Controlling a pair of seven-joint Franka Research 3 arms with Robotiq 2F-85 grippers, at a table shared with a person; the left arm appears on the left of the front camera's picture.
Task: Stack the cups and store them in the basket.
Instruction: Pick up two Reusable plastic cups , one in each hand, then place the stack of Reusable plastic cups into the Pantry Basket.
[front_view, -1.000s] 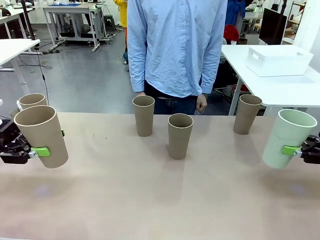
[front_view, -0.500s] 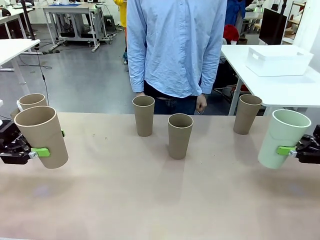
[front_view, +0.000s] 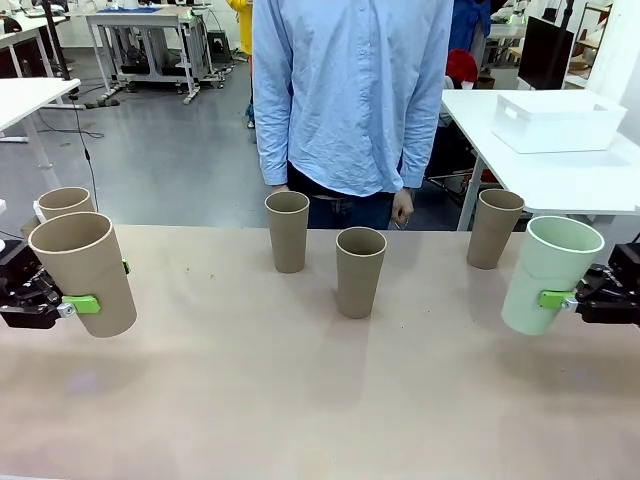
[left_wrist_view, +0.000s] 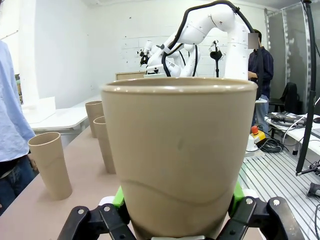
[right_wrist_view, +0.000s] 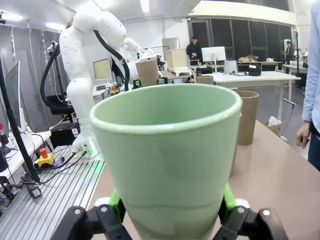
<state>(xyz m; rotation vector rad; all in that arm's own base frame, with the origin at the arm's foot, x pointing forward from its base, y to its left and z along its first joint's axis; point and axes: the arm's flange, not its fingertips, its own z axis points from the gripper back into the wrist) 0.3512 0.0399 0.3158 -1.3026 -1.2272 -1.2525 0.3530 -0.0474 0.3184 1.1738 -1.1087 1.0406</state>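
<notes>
Left jaws grip tan cup (front_view: 82, 272); right jaws grip mint cup (front_view: 546, 272); three cups (front_view: 360, 270) between.

The left gripper (left_wrist_view: 177, 200) and the right gripper (right_wrist_view: 171, 202) are black, with green pads (left_wrist_view: 118, 195) and small round screws. The left arm (right_wrist_view: 82, 55) is white and round, with a thick black cable (right_wrist_view: 47, 80) on it. The person (front_view: 350, 100) behind the table (front_view: 300, 400) wears a light blue button shirt (front_view: 330, 140) and dark trousers (front_view: 345, 208).

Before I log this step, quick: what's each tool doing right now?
Left tool: closed on a tan cup.
Right tool: closed on the mint-green cup.
</notes>
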